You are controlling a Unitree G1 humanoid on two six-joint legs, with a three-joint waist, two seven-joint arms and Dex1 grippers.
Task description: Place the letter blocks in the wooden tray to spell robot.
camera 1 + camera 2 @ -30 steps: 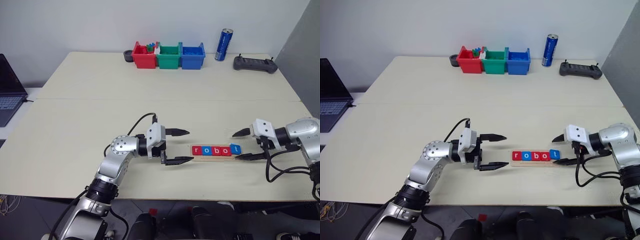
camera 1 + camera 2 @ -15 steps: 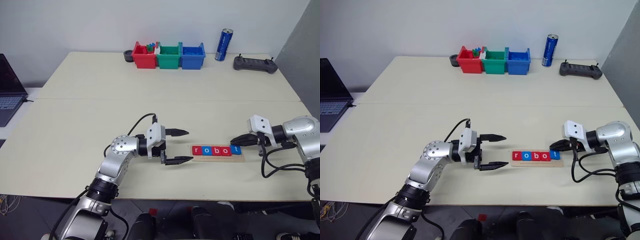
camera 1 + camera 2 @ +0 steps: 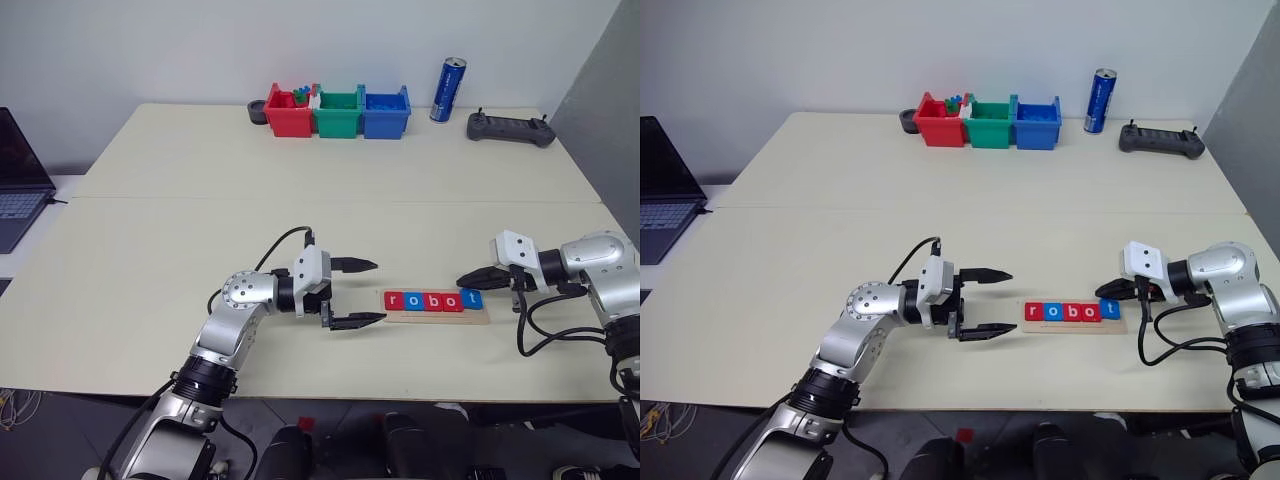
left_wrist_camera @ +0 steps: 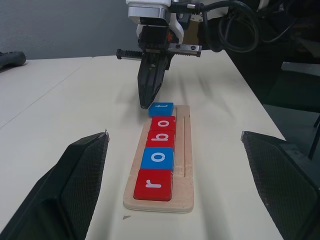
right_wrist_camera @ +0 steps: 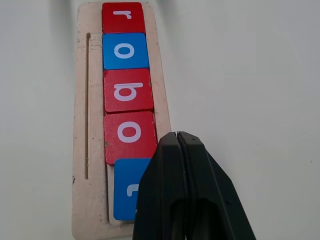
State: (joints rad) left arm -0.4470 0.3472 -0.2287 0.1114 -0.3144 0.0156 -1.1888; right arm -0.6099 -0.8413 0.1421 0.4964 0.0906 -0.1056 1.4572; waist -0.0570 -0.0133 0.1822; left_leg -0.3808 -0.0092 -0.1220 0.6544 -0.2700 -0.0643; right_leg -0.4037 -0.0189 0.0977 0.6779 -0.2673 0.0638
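Lying near the front edge of the table (image 3: 150, 220), the tray (image 3: 436, 316) holds all five blocks in a row that reads "robot": a red r (image 3: 393, 300), a blue o (image 3: 410, 300), a red b (image 3: 430, 301), a red o (image 3: 450, 301) and a blue t (image 3: 471, 298). The first four sit squarely in line. The t sits at the tray's right end, turned a little out of line with the others.

The right gripper (image 3: 1104, 291) has its fingers pressed together into a single black point. It slopes down toward the t from the right, its tip just at that block's far edge; whether it touches the block cannot be told. It holds nothing.

The left gripper (image 3: 365, 292) hovers level just left of the tray, pointing at the r end, with its two fingers spread wide and nothing between them.

Along the back of the table stand a red bin (image 3: 289, 112), a green bin (image 3: 337, 112) and a blue bin (image 3: 385, 112), with a blue can (image 3: 448, 90) and a black controller (image 3: 510, 128) to their right. A laptop (image 3: 18, 180) sits off the table's left side.
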